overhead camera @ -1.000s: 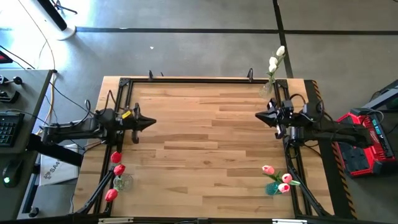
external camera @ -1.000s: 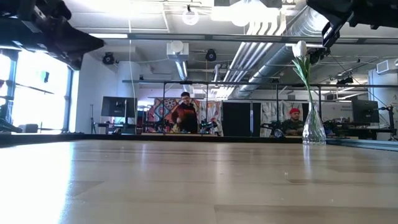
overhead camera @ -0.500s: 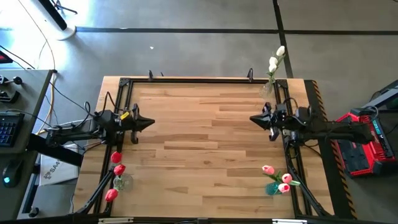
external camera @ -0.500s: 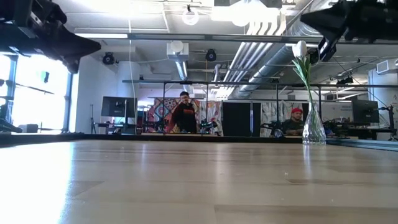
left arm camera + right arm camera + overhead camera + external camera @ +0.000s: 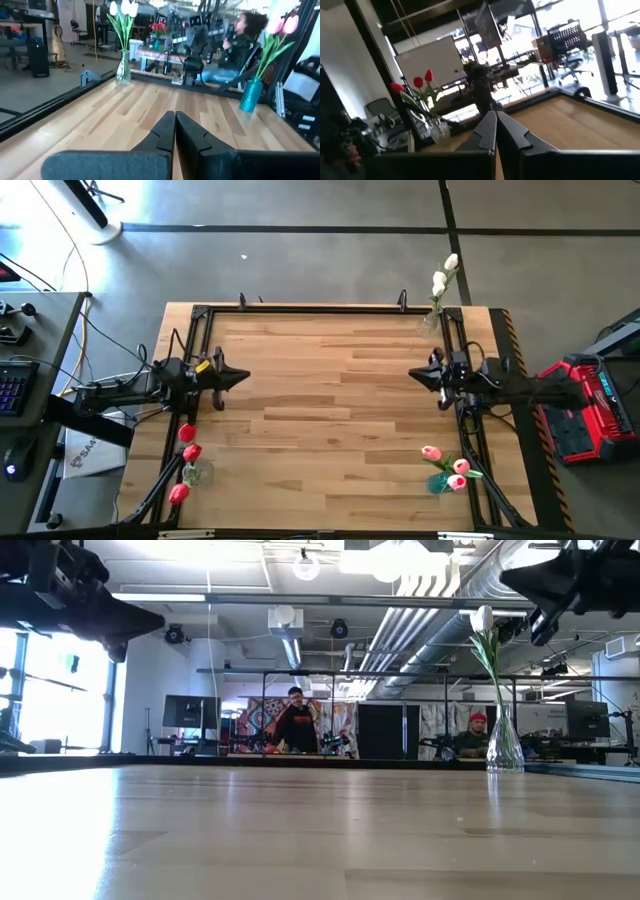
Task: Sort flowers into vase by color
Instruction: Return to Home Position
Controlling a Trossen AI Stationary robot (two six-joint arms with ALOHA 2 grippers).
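Since half a second ago the right pincer (image 5: 413,374) has drawn back a little toward the right edge of the table (image 5: 330,410), while the left pincer (image 5: 245,378) has kept its place. Both hang above the wood, well apart, with their tips facing each other across the middle. In the wrist views the left pincer (image 5: 175,115) and the right pincer (image 5: 495,114) are each clenched, finger against finger, with nothing between.

On the near side of the left pincer, beside its arm at the table's left edge, three red tulips (image 5: 186,450) stand in a clear vase (image 5: 198,473). On the near side of the right pincer, just beside its arm, three pink tulips (image 5: 446,461) stand in the blue vase (image 5: 437,484). On the far side of the right pincer, at the far right corner, the white tulips (image 5: 444,273) stand in a second clear vase (image 5: 428,323), which is upright in the low view.

A white sheet (image 5: 85,455) lies off the table beneath the left arm, and its dark print is too small to read. Beyond the far edge, the low view shows a standing person (image 5: 297,720) and a seated person in a red cap (image 5: 472,732).
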